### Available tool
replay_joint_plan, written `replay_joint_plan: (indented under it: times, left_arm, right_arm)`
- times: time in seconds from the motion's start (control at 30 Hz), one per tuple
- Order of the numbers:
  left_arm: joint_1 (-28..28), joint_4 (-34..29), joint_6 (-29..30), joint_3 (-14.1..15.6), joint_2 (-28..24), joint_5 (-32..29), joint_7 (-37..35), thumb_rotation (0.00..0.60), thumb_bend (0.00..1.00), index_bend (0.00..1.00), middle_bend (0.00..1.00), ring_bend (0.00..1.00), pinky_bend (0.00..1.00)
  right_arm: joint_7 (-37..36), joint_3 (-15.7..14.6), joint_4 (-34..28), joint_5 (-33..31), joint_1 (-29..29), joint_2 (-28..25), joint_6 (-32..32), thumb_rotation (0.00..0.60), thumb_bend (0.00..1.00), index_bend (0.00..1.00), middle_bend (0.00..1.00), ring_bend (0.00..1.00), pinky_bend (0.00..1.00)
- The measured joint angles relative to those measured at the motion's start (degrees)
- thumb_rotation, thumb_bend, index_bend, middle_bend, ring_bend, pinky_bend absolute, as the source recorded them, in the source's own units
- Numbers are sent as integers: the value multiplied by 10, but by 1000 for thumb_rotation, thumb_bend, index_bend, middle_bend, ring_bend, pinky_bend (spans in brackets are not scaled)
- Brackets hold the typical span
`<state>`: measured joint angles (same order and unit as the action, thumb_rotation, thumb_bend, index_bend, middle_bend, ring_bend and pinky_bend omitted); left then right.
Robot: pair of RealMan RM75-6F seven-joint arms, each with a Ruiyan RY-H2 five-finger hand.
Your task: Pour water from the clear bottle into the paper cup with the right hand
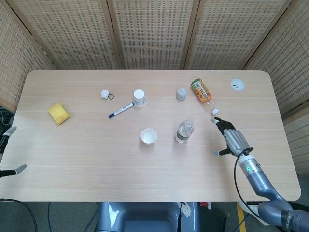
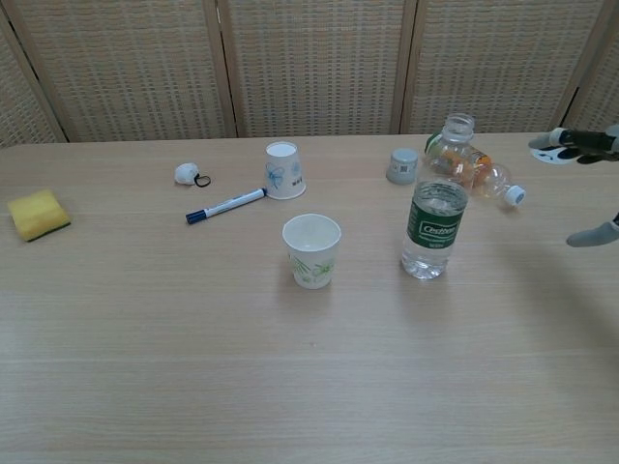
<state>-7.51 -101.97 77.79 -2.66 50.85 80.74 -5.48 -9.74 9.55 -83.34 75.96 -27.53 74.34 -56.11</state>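
Clear bottle (image 1: 184, 131) upright; head view shows right hand (image 1: 233, 140) w/ fingers (image 1: 222, 125) spread.

Sponge (image 1: 59, 113), marker (image 1: 120, 110) (capped), tipped orange bottle (image 1: 202, 91).

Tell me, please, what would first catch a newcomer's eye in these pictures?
The clear bottle stands uncapped mid-table, with the upright paper cup to its left. The right hand hovers apart from the bottle, fingers spread, holding nothing. An orange bottle lies on its side behind.
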Motion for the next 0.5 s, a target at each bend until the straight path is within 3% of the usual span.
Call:
replay_joint_plan:
  times: [0.3, 0.5]
  left_arm:
    - [7, -8, 15, 4, 6, 10, 20, 600, 71, 0, 0, 0, 0]
    - [9, -10, 19, 4, 9, 8, 28, 600, 71, 0, 0, 0, 0]
  right_arm:
    - [52, -38, 9, 106, 75, -13, -195, 600, 0, 0, 0, 0, 0]
    - [118, -53, -6, 132, 111, -14, -252, 600, 0, 0, 0, 0, 0]
